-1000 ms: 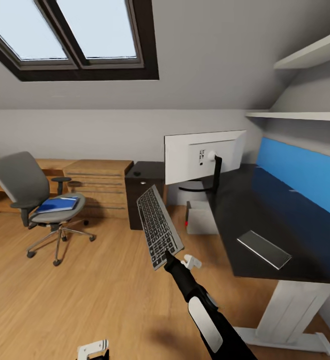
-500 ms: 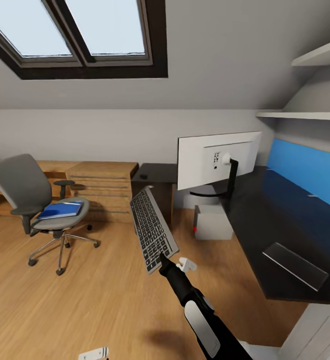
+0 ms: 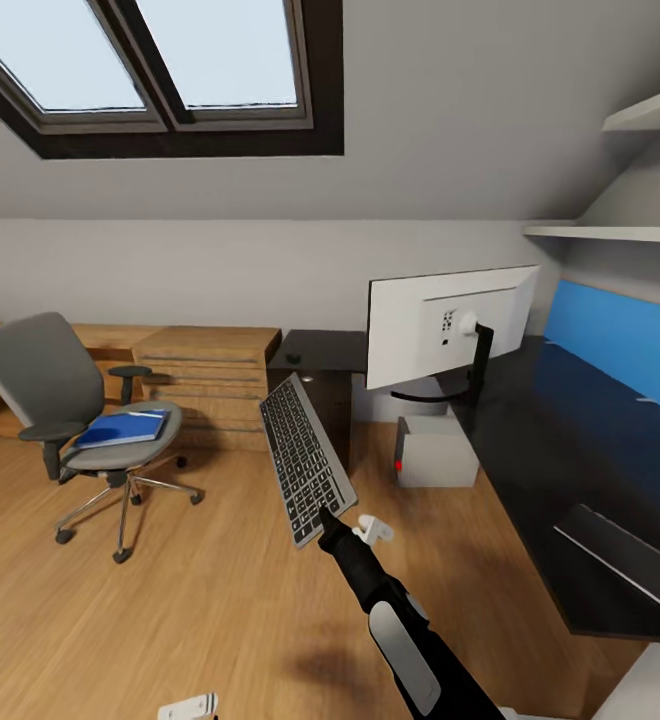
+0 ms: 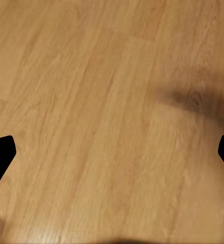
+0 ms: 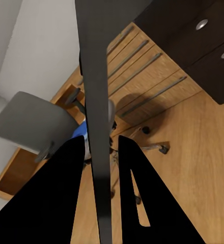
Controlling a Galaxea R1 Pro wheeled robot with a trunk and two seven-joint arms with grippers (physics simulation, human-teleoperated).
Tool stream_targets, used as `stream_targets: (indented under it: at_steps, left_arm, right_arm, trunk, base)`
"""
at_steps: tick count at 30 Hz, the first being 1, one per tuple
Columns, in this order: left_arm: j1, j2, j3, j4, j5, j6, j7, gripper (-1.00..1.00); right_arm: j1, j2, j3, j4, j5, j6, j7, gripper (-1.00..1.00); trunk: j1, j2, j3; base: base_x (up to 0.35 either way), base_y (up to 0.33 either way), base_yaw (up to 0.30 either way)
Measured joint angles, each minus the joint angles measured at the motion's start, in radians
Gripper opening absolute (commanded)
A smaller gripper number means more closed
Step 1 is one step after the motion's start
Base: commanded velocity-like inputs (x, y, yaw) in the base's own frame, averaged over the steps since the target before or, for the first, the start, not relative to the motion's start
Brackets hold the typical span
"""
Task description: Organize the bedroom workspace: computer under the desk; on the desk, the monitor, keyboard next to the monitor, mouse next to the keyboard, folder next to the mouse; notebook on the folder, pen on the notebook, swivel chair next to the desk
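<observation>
Right gripper is clamped on the near short edge of the keyboard; in the right wrist view the board is seen edge-on, pinched between both black fingers. The keyboard is held in the air over the wood floor, keys facing the camera, extending up and away from the fingertips, well apart from the desk.

Left gripper: both fingertips are spread wide, nothing is held between them, bare floor planks beyond.

Beyond the far end of the held keyboard, a dark cabinet is seen, with light-wood drawers beside it. The monitor stands on the desk's end, white back toward the camera. The computer sits on the floor at the desk's edge below the monitor. A flat grey slab lies on the desk top; what it is cannot be told. The swivel chair stands well apart from the desk, with the folder on its seat.
</observation>
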Motion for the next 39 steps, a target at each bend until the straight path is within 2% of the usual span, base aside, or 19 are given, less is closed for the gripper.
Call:
stream_targets:
  at_steps: [6,21,31,39]
  left_arm:
    - [0.000,0.002,0.002,0.001,0.001,0.000,0.000,1.00]
    - [0.000,0.002,0.003,0.001,0.004,0.000,-0.001,1.00]
    - [0.000,0.000,0.001,0.002,0.002,-0.001,-0.002,1.00]
    - [0.000,0.001,0.002,0.003,0.003,-0.001,-0.003,1.00]
  right_arm:
    - [0.000,0.000,0.000,0.000,0.000,0.000,0.001,-1.00]
    - [0.000,0.000,0.000,0.000,0.000,-0.001,-0.001,-1.00]
    - [0.000,0.001,0.000,0.000,0.000,-0.001,-0.002,-1.00]
    - [0.000,0.000,0.000,0.000,0.000,-0.001,-0.002,-1.00]
  trunk:
    - [-0.023,0.042,0.019]
    - [-0.081,0.147,0.066]
    - [-0.081,0.147,0.066]
    - [-0.081,0.147,0.066]
  base:
    - [0.073,0.010,0.000]
    - [0.301,0.118,0.000]
    - [0.089,0.036,-0.035]
    - [0.206,0.163,-0.028]
